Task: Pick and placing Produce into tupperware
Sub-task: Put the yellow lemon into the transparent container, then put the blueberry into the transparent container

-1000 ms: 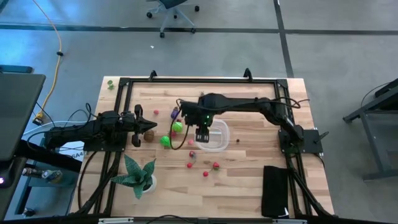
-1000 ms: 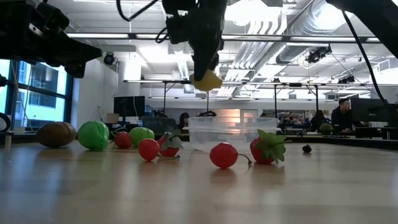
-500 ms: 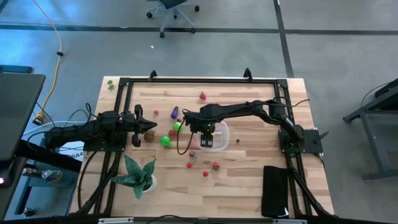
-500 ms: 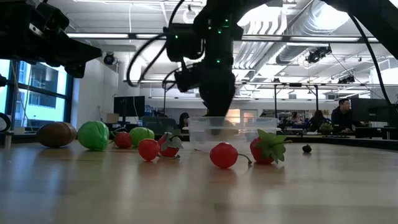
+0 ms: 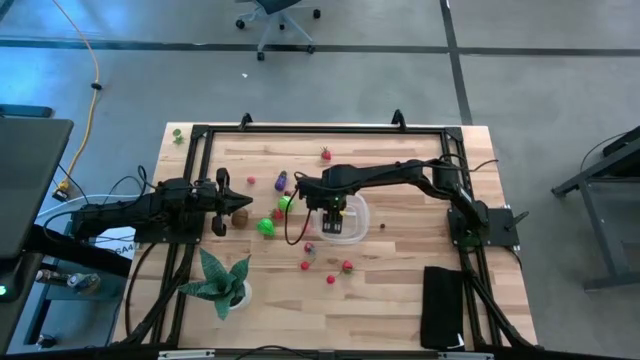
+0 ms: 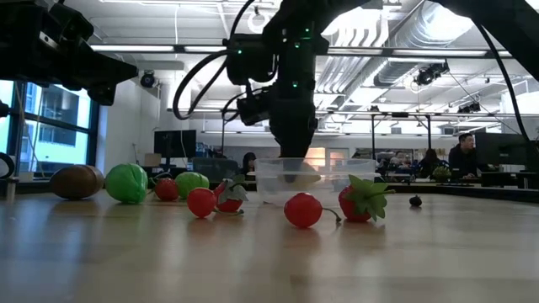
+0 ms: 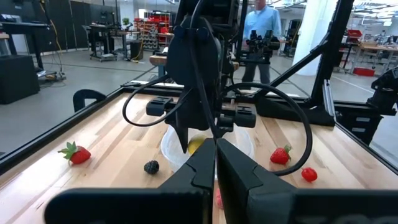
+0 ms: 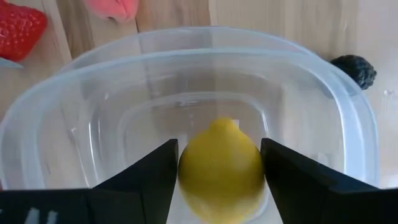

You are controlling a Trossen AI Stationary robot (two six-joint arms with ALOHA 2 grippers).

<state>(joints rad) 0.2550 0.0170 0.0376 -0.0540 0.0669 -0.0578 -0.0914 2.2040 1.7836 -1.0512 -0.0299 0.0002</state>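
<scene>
Lemon [image 8: 221, 168], yellow and toy-sized, sits low inside the small clear plastic tupperware [image 8: 74, 118] with the whitish rim; the right gripper [image 8: 219, 171] reaches down into that tupperware, and its two dark fingers [image 8: 146, 177] stand one on each side of the lemon; they are very close to it, but I cannot tell if they still pinch it or have just let go.

From above, the tupperware [image 5: 355, 215] sits near the middle of the light wooden worktop [image 5: 400, 290], and the right gripper [image 5: 334, 222] is over its left half; from the side, the gripper [image 6: 290, 160] dips past the rim of the tupperware [image 6: 316, 179].

More toy produce lies on the worktop outside the tupperware: a red cherry tomato [image 6: 303, 210] and a red strawberry with green leaves [image 6: 360, 200] just in front of it, a round bright green fruit [image 6: 126, 183] and a brown kiwi [image 6: 76, 181] well off to one side, and a small dark berry [image 8: 354, 70] just beside its wall.

The left gripper [image 5: 222, 204] waits over the left side of the worktop, near the brown kiwi [image 5: 240, 217]; its fingers [image 7: 199, 171] are pressed together and hold nothing.
</scene>
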